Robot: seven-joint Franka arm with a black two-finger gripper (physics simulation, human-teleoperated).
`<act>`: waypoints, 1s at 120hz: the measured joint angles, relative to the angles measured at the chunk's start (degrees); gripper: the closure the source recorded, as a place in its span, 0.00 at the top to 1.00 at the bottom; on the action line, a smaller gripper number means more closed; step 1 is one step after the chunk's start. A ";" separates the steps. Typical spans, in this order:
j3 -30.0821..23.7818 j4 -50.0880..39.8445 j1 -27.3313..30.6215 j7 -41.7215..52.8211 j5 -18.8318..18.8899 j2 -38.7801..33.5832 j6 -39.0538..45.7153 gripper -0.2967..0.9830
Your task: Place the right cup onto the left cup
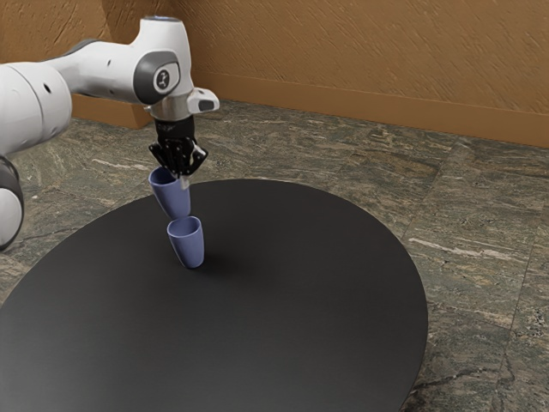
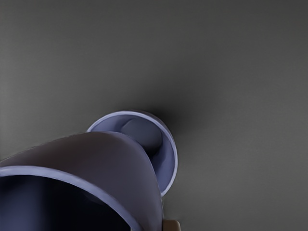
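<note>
Rounded white arm [image 1: 107,70], grey joint cover [image 1: 147,84], circular emblem [image 1: 163,80]

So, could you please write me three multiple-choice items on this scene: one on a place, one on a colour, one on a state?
1. Where is the raised cup?
A) lying on the table
B) held up by the gripper
C) upside down beside the lower cup

2. What colour are both cups?
A) orange
B) green
C) blue-violet

3. How does the lower cup stand?
A) upright, mouth up
B) on its side
C) mouth down

Key:
1 B: the exterior view has it hanging at the gripper.
2 C: both views give that hue.
3 A: its open rim faces up, its base on the table.
</note>
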 joint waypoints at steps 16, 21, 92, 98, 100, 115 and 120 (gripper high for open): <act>0.00 -0.25 0.01 0.39 -0.04 0.27 0.18 0.15; 0.00 -0.44 0.01 0.49 -0.05 0.32 0.28 0.15; 0.09 -2.66 -0.08 1.35 -0.14 0.47 1.52 0.15; 0.09 -2.71 -0.10 1.39 -0.17 0.60 1.67 0.15; 0.09 -2.72 -0.12 1.40 -0.18 0.63 1.71 0.15; 0.09 -2.67 -0.46 1.48 -0.26 0.78 1.96 0.15; 0.07 -2.63 -0.49 1.50 -0.27 0.94 2.01 0.15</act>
